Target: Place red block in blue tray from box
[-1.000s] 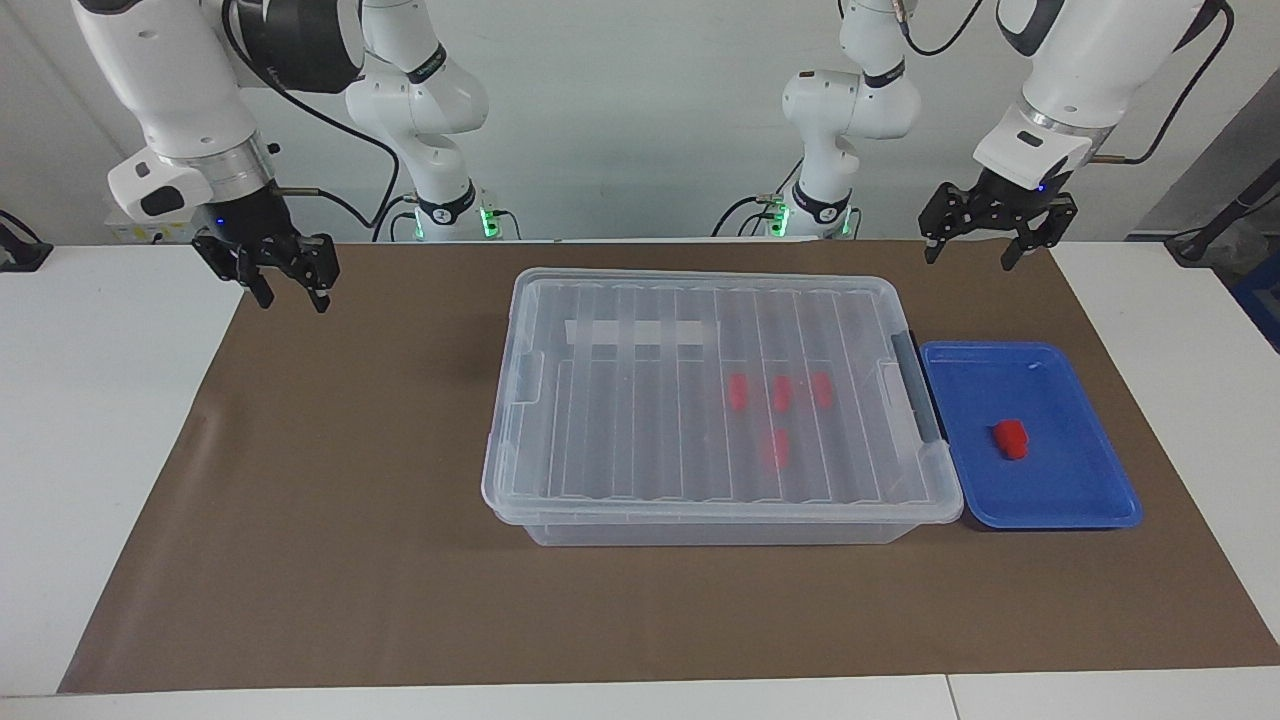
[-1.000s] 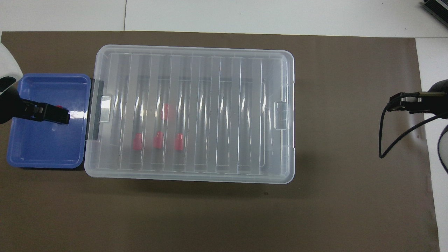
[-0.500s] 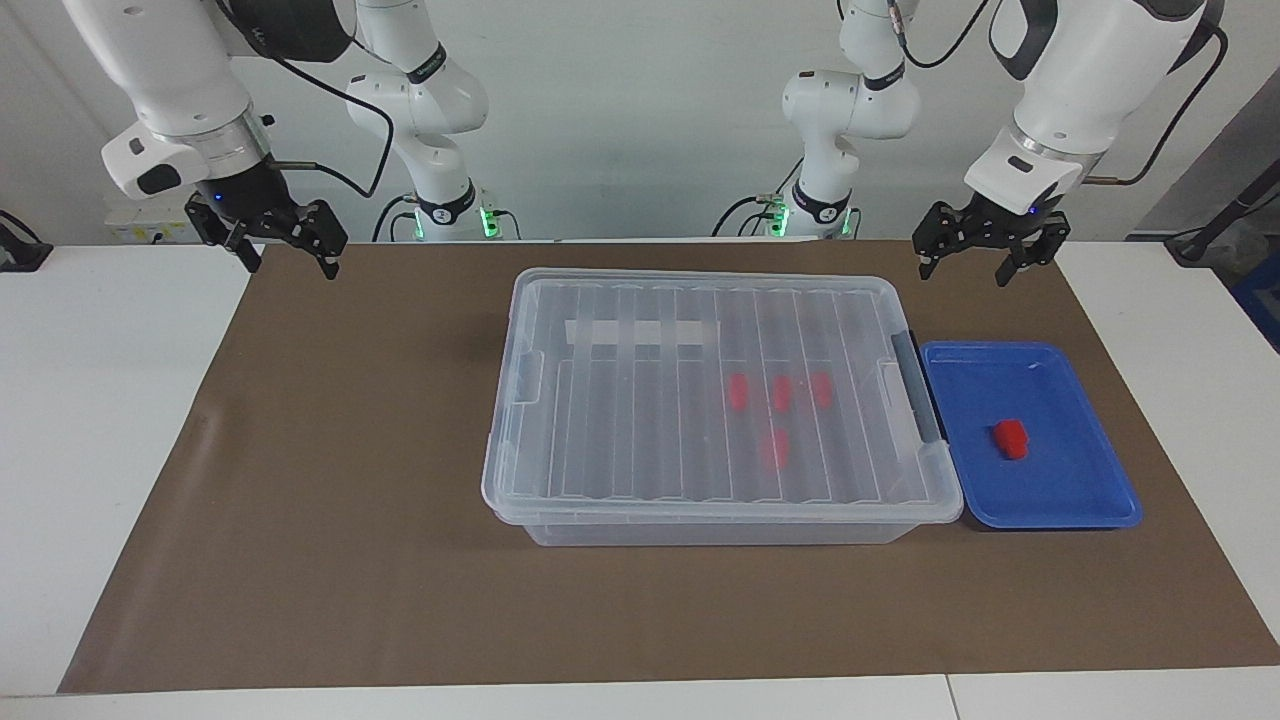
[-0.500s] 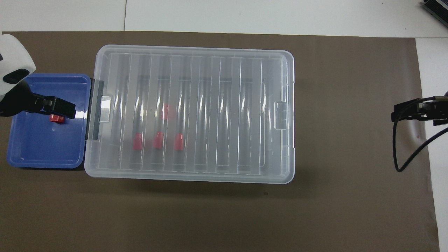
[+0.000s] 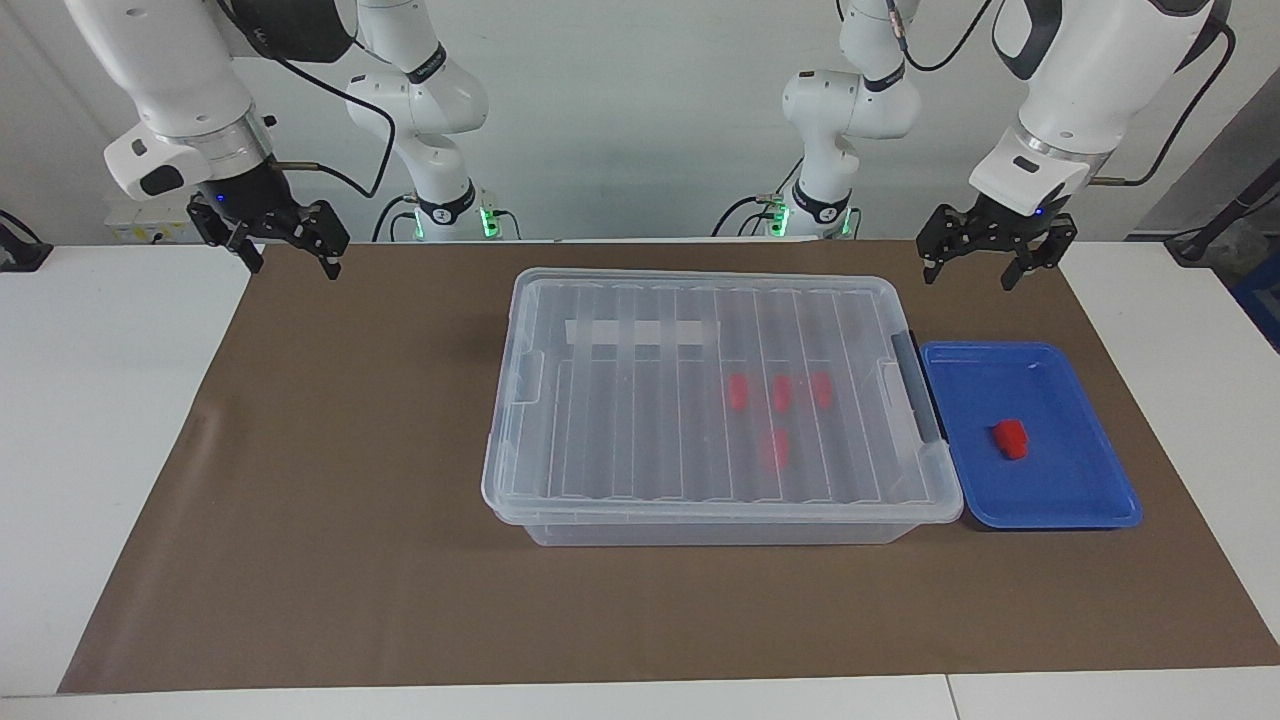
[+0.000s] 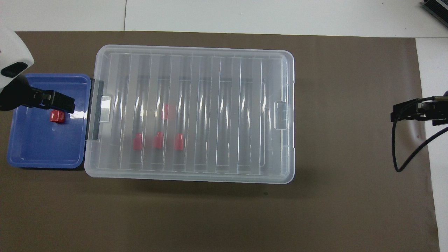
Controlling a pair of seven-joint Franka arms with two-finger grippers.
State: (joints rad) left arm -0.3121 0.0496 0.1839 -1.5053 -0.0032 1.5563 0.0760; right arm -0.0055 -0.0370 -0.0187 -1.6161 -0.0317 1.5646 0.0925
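The box [image 5: 640,430] stands mid-mat with its ribbed lid shut, and also shows in the overhead view [image 6: 217,115]. Several red blocks [image 5: 780,393] show through the lid near the black end clip [image 5: 915,385]. The blue tray [image 5: 1060,480] lies against that clip end, toward the left arm's end of the table. One red block [image 5: 1010,439] lies in the tray, also seen from overhead [image 6: 57,116]. My left gripper [image 5: 968,272] is open and empty, raised over the tray. My right gripper [image 5: 293,266] is open and empty, raised over the mat's side edge.
A brown mat [image 5: 350,500] covers the table under the box and tray. White table [image 5: 100,400] shows at both ends. A whitish label strip [image 5: 640,331] is on the lid.
The right gripper has risen and drawn back toward the robots. The left gripper has shifted slightly, uncovering the red block in the tray in the overhead view. Box and blocks have not moved.
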